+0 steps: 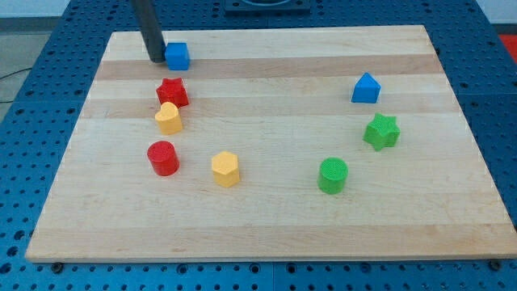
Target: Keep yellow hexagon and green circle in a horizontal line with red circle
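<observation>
The red circle (163, 158) stands at the lower left of the wooden board (266, 218). The yellow hexagon (226, 169) sits just right of it, slightly lower. The green circle (333, 175) stands further right, at about the same height as the hexagon. My tip (154, 59) is at the view's top left, touching or nearly touching the left side of the blue cube (178, 55), far from all three task blocks.
A red star (172, 92) and a yellow block (168, 118) sit between the blue cube and the red circle. A blue triangle (365, 88) and a green star (381, 131) are at the right.
</observation>
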`<action>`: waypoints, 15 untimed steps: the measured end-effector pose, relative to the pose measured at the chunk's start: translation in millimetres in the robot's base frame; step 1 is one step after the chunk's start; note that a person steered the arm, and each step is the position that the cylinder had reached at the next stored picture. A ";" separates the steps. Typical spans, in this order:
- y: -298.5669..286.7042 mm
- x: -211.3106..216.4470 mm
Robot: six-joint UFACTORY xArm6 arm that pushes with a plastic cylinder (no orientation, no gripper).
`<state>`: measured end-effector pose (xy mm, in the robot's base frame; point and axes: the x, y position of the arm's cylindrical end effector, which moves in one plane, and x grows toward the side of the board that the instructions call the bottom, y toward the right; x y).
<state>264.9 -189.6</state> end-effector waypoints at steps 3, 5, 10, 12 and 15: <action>39.7 -55.9; 197.7 -16.1; 197.8 129.7; 319.9 198.6; 305.8 293.7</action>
<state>558.6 116.1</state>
